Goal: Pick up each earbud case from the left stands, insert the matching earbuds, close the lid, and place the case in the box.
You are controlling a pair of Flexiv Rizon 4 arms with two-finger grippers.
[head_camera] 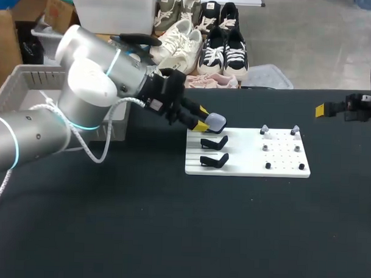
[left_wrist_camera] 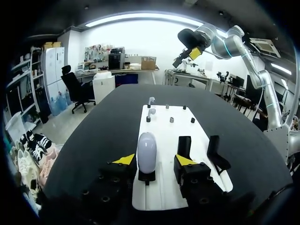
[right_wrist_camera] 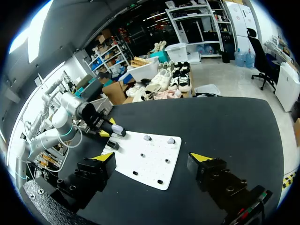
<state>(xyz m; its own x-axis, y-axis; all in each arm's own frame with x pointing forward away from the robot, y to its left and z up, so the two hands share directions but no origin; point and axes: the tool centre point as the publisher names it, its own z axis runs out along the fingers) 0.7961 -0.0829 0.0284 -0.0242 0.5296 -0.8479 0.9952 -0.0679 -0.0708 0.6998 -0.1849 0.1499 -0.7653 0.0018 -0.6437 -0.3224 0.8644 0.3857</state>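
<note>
A pale oval earbud case (head_camera: 216,121) stands upright on the farthest black stand of the white board (head_camera: 246,159). My left gripper (head_camera: 202,118) straddles it. In the left wrist view the case (left_wrist_camera: 146,152) sits between the fingers, close against one yellow tip (left_wrist_camera: 124,160), with a clear gap to the other, so the gripper (left_wrist_camera: 154,160) is open. Two nearer stands (head_camera: 214,142) (head_camera: 213,159) are empty. Earbuds (head_camera: 264,129) (head_camera: 295,129) sit on pegs at the board's other end. My right gripper (right_wrist_camera: 154,157) hangs open and empty, off to the right (head_camera: 333,109).
A grey basket (head_camera: 29,85) stands at the table's left rear, behind my left arm. Small black pegs (head_camera: 268,165) dot the right half of the board. Dark tabletop stretches in front of the board.
</note>
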